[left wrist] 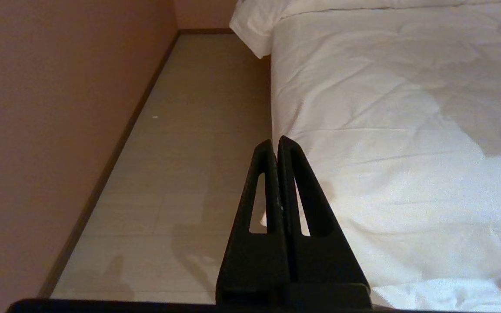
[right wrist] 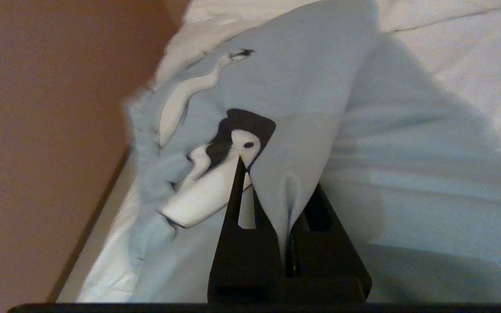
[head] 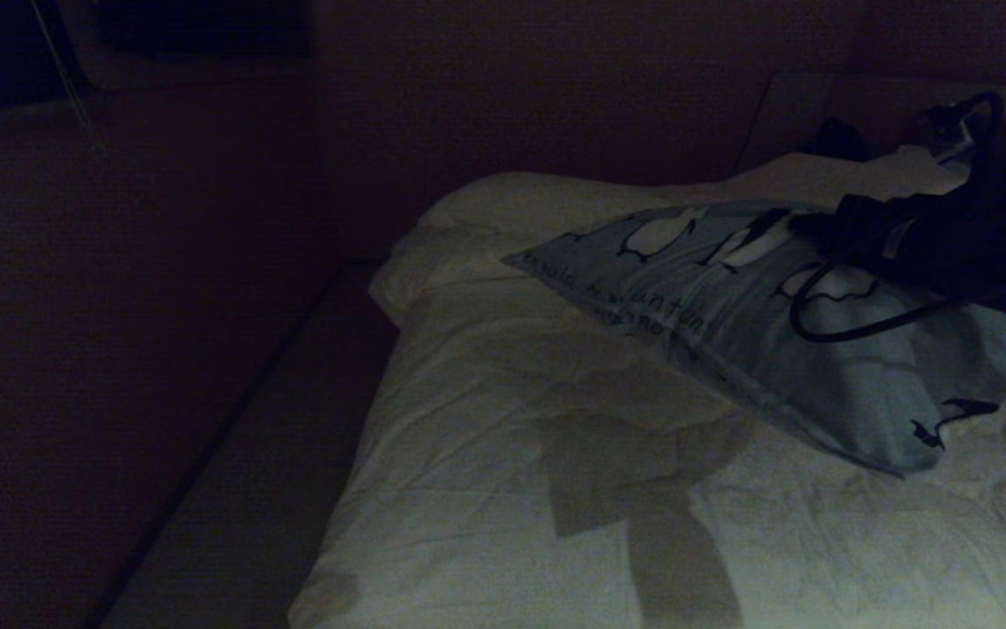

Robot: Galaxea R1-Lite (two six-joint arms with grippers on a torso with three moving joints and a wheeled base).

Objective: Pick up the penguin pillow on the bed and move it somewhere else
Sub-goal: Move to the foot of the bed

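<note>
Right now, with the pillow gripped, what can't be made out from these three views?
- Head view: the right pincer is a dark shape; the arm and cable cover the grip on the penguin pillow.
- Head view: the pillow's lettering is too dim to read.
- Right wrist view: a fabric fold hides one fingertip of the pincer.
- Left wrist view: the left pincer and the bed show, but no pillow.

Brown wall (left wrist: 59,108) beside pale tiled floor (left wrist: 198,143)

Soft matt cloth on the penguin pillow (right wrist: 302,87), gathered into folds. Wrinkled white quilted fabric over the bed (left wrist: 385,130). Matt black plastic on the right gripper (right wrist: 272,204). Smooth, pale boards for the floor (left wrist: 189,143).
</note>
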